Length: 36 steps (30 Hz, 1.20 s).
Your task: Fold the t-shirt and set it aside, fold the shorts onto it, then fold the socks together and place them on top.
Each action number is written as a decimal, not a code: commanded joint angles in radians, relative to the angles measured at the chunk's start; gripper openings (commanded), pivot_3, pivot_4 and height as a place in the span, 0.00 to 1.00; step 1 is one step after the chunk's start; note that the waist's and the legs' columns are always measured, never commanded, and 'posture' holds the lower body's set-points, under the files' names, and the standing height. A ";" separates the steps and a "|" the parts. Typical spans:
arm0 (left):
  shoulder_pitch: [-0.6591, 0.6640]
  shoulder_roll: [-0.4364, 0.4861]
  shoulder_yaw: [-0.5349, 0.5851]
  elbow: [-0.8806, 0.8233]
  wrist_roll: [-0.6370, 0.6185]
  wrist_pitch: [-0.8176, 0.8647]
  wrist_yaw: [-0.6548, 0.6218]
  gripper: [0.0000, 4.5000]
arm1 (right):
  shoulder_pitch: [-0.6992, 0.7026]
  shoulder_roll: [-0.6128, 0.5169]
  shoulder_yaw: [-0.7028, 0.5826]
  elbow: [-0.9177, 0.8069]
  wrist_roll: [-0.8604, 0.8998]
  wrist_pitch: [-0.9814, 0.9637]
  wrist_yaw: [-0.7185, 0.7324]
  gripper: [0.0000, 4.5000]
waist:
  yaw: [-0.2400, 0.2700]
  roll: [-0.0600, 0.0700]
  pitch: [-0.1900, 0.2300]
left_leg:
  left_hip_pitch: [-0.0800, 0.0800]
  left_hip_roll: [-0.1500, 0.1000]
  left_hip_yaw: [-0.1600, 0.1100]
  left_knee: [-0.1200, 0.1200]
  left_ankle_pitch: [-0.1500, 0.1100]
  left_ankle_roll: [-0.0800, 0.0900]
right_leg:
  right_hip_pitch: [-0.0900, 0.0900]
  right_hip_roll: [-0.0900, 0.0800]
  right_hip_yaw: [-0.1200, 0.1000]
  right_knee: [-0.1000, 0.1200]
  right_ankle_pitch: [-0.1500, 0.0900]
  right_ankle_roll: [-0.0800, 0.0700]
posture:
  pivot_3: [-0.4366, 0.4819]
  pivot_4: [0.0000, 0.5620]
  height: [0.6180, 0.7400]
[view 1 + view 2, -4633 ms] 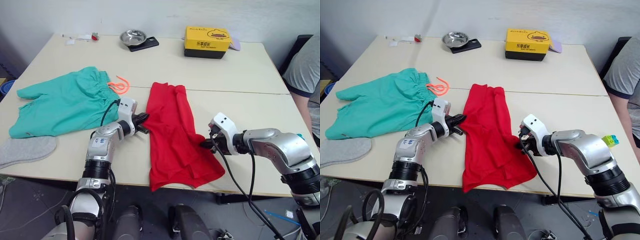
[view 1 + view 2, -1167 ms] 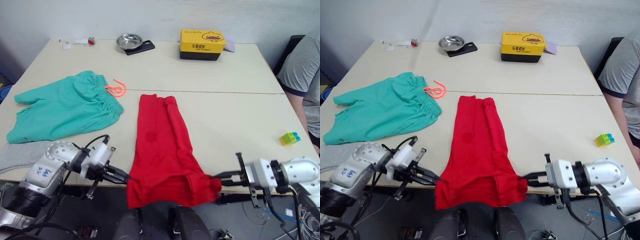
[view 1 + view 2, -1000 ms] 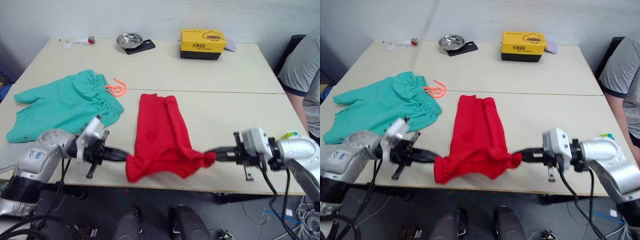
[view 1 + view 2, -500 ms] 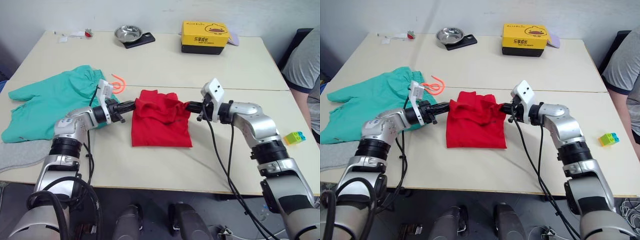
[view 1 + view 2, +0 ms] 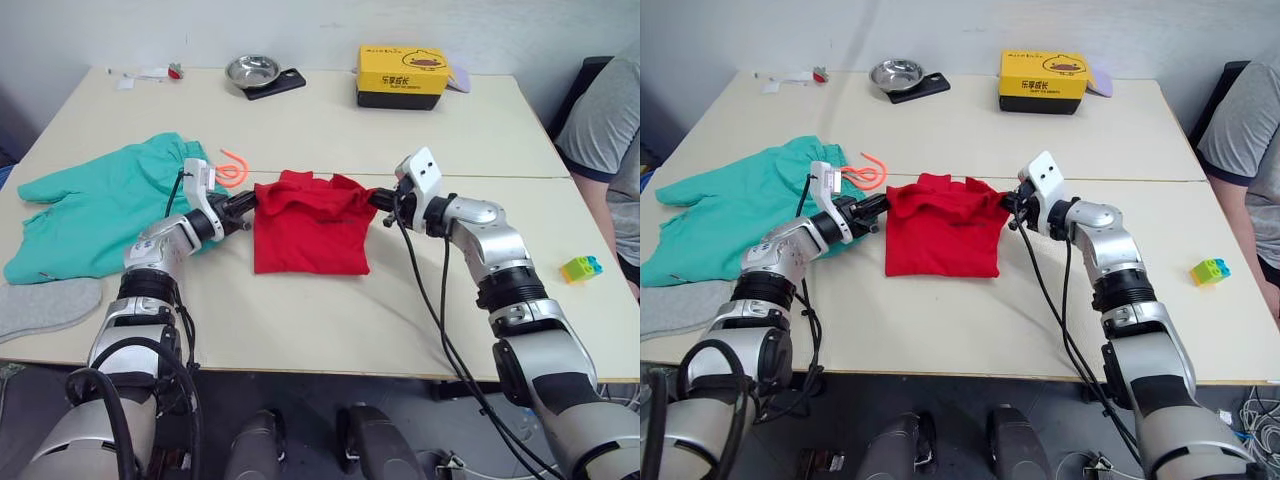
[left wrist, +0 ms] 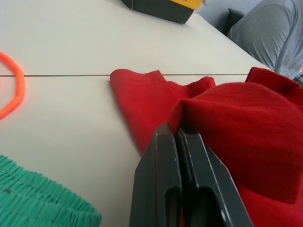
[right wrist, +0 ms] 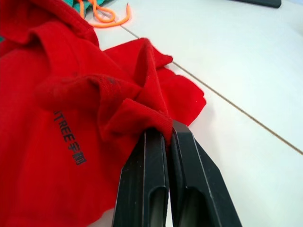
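Note:
The red t-shirt lies folded in half at the middle of the table. My left gripper is shut on its far left corner, and the left wrist view shows red cloth pinched between the black fingers. Shut on the far right corner is my right gripper, whose fingers clamp a bunched fold. To the left, the teal-green shorts are spread flat, their orange drawstring close to my left gripper. One grey sock rests at the near left edge.
A yellow box and a metal bowl stand at the back of the table. A small toy block sits near the right edge, where a person in a grey shirt is beside the table.
Both grippers have carried the t-shirt's near hem up from the table's front edge to its far end, doubling it over. In the last half second the cloth settled flatter.

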 commanded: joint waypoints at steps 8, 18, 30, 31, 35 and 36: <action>-0.125 -0.042 0.056 0.140 0.066 -0.155 0.116 0.00 | -0.105 0.064 -0.084 0.125 -0.052 -0.088 -0.149 0.00 | -0.003 0.000 0.000 | 0.000 0.000 0.000 0.000 0.000 0.000 | 0.000 0.000 0.000 0.000 0.000 0.000 | 0.48 0.27 1.00; -0.144 -0.043 0.077 0.190 0.120 -0.251 0.212 0.50 | -0.095 0.067 -0.110 0.172 -0.077 -0.088 -0.193 0.40 | -0.003 0.000 0.000 | 0.000 0.000 0.001 -0.001 0.000 0.000 | -0.001 0.000 0.001 0.000 0.000 0.000 | 0.48 0.27 1.00; 0.097 0.113 -0.057 -0.192 0.198 -0.531 -0.209 1.00 | 0.096 -0.038 -0.115 -0.238 0.020 -0.094 0.067 0.99 | -0.005 0.000 0.000 | 0.002 0.000 0.005 -0.005 0.001 -0.001 | -0.001 0.001 0.002 -0.001 0.000 0.000 | 0.48 0.27 1.00; 0.140 0.137 -0.090 -0.240 0.218 -0.578 -0.269 1.00 | 0.131 -0.050 -0.094 -0.303 0.023 -0.103 0.115 0.99 | -0.005 0.000 0.000 | 0.002 0.001 0.005 -0.006 0.001 -0.002 | -0.001 0.002 0.004 -0.001 0.000 0.000 | 0.48 0.27 1.00; 0.257 0.191 -0.151 -0.356 0.232 -0.697 -0.405 1.00 | 0.262 -0.083 0.010 -0.505 0.001 -0.116 0.240 0.99 | -0.002 0.000 0.000 | 0.003 0.001 0.005 -0.006 0.001 -0.002 | -0.001 0.002 0.004 -0.001 0.000 0.000 | 0.48 0.27 1.00; 0.272 0.202 -0.174 -0.358 0.259 -0.718 -0.415 1.00 | 0.286 -0.080 0.034 -0.528 -0.013 -0.124 0.249 0.99 | -0.001 0.000 0.000 | 0.003 0.001 0.004 -0.005 0.001 -0.002 | -0.001 0.002 0.004 -0.001 0.000 0.000 | 0.48 0.27 1.00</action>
